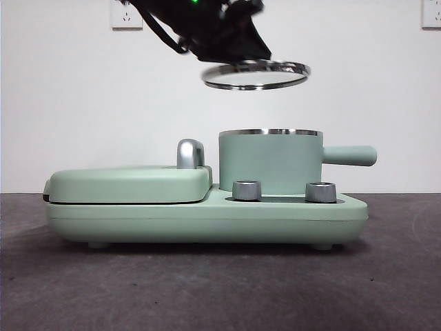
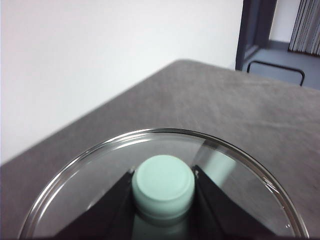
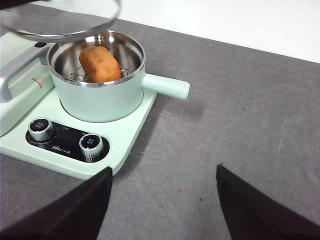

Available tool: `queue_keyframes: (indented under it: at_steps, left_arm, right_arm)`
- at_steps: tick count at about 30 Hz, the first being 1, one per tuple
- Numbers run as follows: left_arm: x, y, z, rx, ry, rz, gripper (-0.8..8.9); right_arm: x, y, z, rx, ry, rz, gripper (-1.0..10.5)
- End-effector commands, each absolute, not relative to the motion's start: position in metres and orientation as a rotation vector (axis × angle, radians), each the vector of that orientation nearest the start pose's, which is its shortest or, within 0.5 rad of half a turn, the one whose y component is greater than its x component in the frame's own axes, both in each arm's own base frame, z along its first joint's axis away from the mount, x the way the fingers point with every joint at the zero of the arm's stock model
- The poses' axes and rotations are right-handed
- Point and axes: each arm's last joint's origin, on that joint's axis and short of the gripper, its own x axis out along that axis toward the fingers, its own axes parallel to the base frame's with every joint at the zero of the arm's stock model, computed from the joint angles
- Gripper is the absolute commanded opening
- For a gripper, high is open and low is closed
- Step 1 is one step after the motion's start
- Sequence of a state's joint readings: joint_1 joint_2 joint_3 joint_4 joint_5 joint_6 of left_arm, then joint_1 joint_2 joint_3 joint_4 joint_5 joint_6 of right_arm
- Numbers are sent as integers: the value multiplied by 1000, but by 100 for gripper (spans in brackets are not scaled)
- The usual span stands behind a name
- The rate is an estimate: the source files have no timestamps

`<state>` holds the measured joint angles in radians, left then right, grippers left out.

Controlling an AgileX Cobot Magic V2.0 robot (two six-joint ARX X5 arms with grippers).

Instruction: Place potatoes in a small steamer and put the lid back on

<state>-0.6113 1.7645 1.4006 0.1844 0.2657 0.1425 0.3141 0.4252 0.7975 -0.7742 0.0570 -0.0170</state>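
Even, bright light fills all three views, with a soft shadow under the appliance base (image 1: 207,219) at 6 o'clock. The steel pot rim (image 1: 270,132) glints. The left wrist view's knob (image 2: 163,186) is softly blurred.

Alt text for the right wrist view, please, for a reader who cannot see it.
An orange-brown potato lies on a wire rack inside the mint green steamer, uncovered. The glass lid hangs above it, and the right gripper waits open over bare table.
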Motion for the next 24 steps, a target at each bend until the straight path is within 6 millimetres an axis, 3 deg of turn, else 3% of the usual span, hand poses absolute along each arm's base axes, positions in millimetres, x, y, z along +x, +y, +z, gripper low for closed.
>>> queue_keyframes:
  at_steps: [1,10,24]
  left_arm:
    - [344,-256,319,162,24,-899,12]
    - [361,-269,286,156,55,-900,12]
    - [368,-273,271,149,61,-900,12]
  right_arm:
    - [72,22,321,-75,390,254,322]
    - [70,21,317,-87,433,234,322]
    - [69,20,316,-90,449,230,322]
